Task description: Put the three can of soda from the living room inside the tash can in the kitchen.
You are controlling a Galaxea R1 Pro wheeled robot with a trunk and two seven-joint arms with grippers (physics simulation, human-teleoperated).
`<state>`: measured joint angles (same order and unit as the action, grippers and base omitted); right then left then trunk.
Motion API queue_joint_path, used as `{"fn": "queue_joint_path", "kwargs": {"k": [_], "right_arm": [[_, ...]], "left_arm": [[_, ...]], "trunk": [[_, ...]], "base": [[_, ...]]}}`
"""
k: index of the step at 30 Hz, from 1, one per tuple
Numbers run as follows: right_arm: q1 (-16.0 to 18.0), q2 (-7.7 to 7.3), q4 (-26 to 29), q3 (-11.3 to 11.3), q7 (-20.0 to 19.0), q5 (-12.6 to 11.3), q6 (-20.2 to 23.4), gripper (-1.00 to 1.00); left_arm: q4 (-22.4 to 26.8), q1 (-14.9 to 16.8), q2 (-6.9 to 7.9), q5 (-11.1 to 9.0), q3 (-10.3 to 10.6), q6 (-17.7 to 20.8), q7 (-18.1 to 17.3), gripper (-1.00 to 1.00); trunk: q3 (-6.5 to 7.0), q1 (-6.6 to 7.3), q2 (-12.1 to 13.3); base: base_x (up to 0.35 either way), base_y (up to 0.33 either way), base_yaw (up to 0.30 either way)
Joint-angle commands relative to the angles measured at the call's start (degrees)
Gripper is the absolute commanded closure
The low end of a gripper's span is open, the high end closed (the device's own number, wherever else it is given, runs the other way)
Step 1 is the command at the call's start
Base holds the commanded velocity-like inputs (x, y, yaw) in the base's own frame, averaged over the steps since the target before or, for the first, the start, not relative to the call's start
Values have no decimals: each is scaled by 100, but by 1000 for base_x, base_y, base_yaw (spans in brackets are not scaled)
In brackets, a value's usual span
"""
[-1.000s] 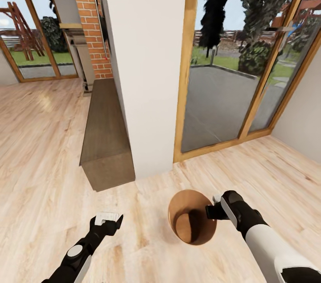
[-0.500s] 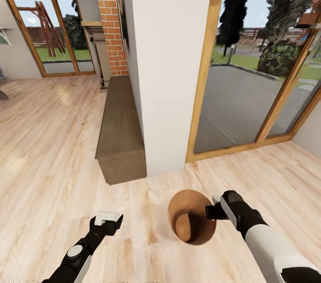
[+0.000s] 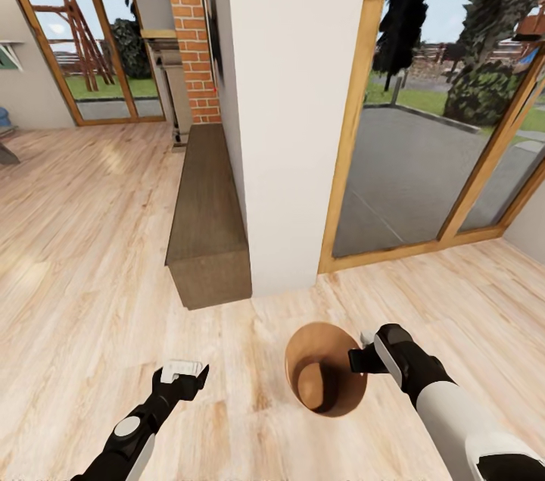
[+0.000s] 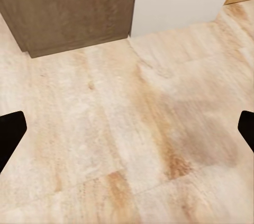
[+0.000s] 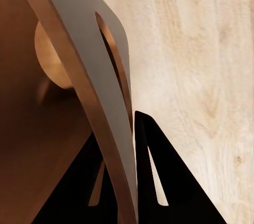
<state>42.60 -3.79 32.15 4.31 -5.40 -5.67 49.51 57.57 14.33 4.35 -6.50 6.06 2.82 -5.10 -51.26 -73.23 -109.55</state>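
The tash can [image 3: 324, 382], a round bin with a brown wooden inside, hangs tilted just above the floor in front of me. My right gripper [image 3: 362, 357] is shut on its rim from the right side. In the right wrist view the grey outer wall [image 5: 79, 60] runs between the black fingers [image 5: 159, 181], with the brown inside beside it. My left gripper [image 3: 182, 373] hangs over bare floor to the left, open and holding nothing; its fingertips [image 4: 10, 131] show at the frame's edges. The three soda cans are out of view.
A low brown cabinet [image 3: 208, 231] runs along a white wall end [image 3: 295, 110] straight ahead, with a brick column [image 3: 189, 26] behind it. Wood-framed glass doors [image 3: 424, 155] stand to the right and at the far left [image 3: 76, 42]. Pale wooden floor [image 3: 83, 254] stretches to the left.
The whole view has shifted, with the wall and cabinet sliding right: the camera has moved. Both arms and the held bin keep the same places relative to me.
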Motion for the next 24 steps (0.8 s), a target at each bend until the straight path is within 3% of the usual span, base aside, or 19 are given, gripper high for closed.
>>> {"fn": "queue_joint_path", "kwargs": {"k": [1, 12, 24], "right_arm": [[3, 1, 2, -9, -40, -128, 4, 100], [3, 33, 11, -9, -43, -126, -10, 100], [-3, 67, 5, -9, -40, -128, -12, 100]], "left_arm": [[0, 0, -1, 0, 0, 0, 0, -100], [0, 0, -2, 0, 0, 0, 4, -100], [0, 0, -3, 8, 7, -13, 6, -100]], "trunk": [[-8, 0, 0], [-65, 0, 0], [-122, 0, 0]], "base": [[0, 0, 2], [0, 0, 19], [7, 3, 179]]}}
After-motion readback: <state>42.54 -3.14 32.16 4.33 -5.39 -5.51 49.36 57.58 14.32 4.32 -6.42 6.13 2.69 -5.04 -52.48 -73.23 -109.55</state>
